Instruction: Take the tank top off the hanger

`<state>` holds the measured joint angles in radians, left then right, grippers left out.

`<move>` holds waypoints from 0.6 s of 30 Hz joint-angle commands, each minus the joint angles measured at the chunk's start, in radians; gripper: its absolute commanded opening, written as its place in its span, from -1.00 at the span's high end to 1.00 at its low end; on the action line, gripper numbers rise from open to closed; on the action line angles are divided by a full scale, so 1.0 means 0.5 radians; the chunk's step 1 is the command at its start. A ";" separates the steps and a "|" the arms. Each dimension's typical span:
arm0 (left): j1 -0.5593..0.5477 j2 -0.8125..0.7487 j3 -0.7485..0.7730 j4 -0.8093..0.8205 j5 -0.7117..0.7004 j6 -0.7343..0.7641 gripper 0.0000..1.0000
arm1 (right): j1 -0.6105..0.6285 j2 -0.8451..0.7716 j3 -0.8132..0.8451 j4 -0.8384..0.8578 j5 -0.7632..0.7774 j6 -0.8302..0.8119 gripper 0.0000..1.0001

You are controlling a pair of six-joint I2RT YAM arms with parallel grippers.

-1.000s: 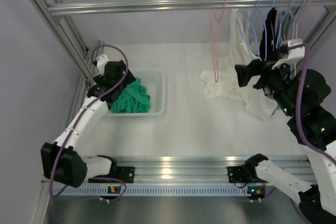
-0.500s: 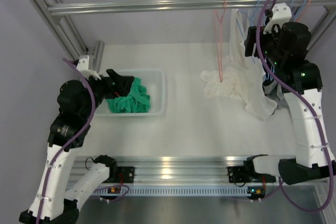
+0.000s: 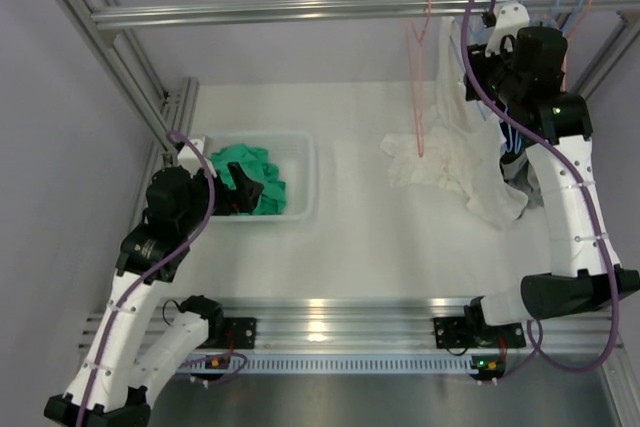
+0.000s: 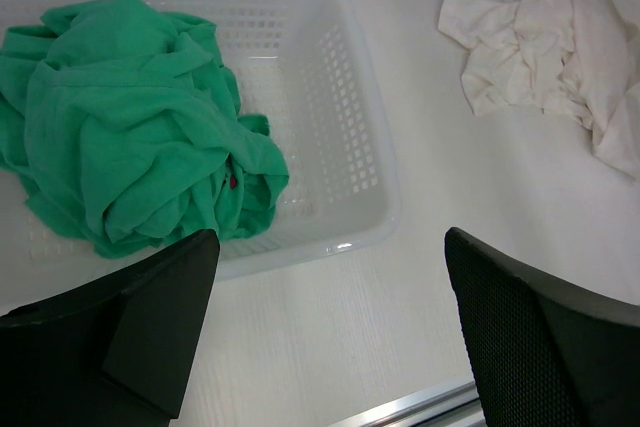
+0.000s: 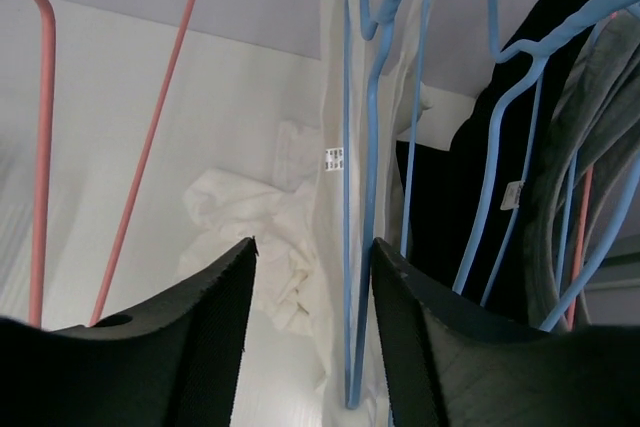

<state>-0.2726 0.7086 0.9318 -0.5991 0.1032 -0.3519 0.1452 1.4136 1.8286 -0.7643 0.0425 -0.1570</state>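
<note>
A white tank top (image 3: 487, 187) hangs on a blue hanger (image 3: 468, 42) from the rail, and its hem trails onto the table. My right gripper (image 3: 476, 82) is raised to it. In the right wrist view the jaws (image 5: 314, 243) stand half narrowed around the hanger's wire (image 5: 347, 97) and the tank top's fabric (image 5: 335, 207). The wire lies close to the right finger and a gap remains on the left. My left gripper (image 3: 252, 192) hangs open at the bin's near rim, over bare table (image 4: 332, 237), with nothing between its fingers.
A white bin (image 3: 305, 172) (image 4: 370, 177) holds a crumpled green cloth (image 3: 250, 169) (image 4: 130, 117). A white cloth (image 3: 415, 165) (image 4: 515, 42) lies bunched on the table. An empty pink hanger (image 3: 420, 77) (image 5: 45, 147) hangs left of the tank top; dark garments (image 5: 470, 187) on blue hangers hang to its right.
My right arm moved to the rail and its jaws narrowed around the blue hanger and tank top. The left arm drew back from over the bin toward the near side, still open.
</note>
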 commanded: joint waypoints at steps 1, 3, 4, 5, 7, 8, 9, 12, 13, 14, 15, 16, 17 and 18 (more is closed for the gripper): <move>0.002 0.019 -0.010 0.054 -0.013 0.044 -0.98 | -0.039 0.035 -0.003 -0.015 -0.073 -0.008 0.06; 0.002 0.016 -0.010 0.054 -0.016 0.060 -0.98 | -0.042 0.051 -0.016 -0.015 -0.076 0.025 0.20; 0.005 0.006 -0.020 0.057 -0.019 0.063 -0.98 | -0.045 0.054 -0.022 -0.015 -0.073 0.041 0.36; 0.002 0.003 -0.023 0.057 -0.022 0.063 -0.98 | -0.042 0.054 -0.028 -0.012 -0.170 0.056 0.42; 0.002 0.003 -0.035 0.057 -0.019 0.066 -0.98 | -0.042 0.041 -0.058 0.034 -0.205 0.102 0.56; 0.002 0.003 -0.041 0.057 -0.016 0.066 -0.98 | -0.039 0.041 -0.068 0.044 -0.205 0.117 0.60; 0.002 0.003 -0.041 0.057 -0.010 0.066 -0.98 | -0.039 0.044 -0.071 0.056 -0.190 0.148 0.65; 0.002 0.000 -0.044 0.054 0.027 0.075 -0.98 | -0.042 0.038 -0.086 0.074 -0.211 0.194 0.93; 0.002 -0.003 -0.044 0.054 0.042 0.075 -0.98 | -0.042 0.029 -0.116 0.093 -0.217 0.209 0.99; 0.002 -0.009 -0.047 0.054 0.054 0.072 -0.98 | -0.039 0.014 -0.141 0.144 -0.214 0.225 1.00; 0.002 -0.015 -0.047 0.054 0.054 0.069 -0.98 | -0.039 -0.029 -0.163 0.184 -0.214 0.258 1.00; 0.002 -0.018 -0.050 0.057 0.048 0.069 -0.98 | -0.039 -0.060 -0.224 0.230 -0.208 0.277 1.00; 0.005 -0.012 -0.047 0.054 0.045 0.069 -0.98 | -0.039 -0.090 -0.258 0.343 -0.217 0.292 1.00; 0.002 -0.009 -0.047 0.054 0.045 0.069 -0.98 | -0.039 -0.157 -0.288 0.411 -0.223 0.302 1.00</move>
<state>-0.2726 0.7147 0.9192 -0.5987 0.1139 -0.3340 0.1390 1.4117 1.7241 -0.6796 -0.0391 -0.0475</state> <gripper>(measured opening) 0.990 0.009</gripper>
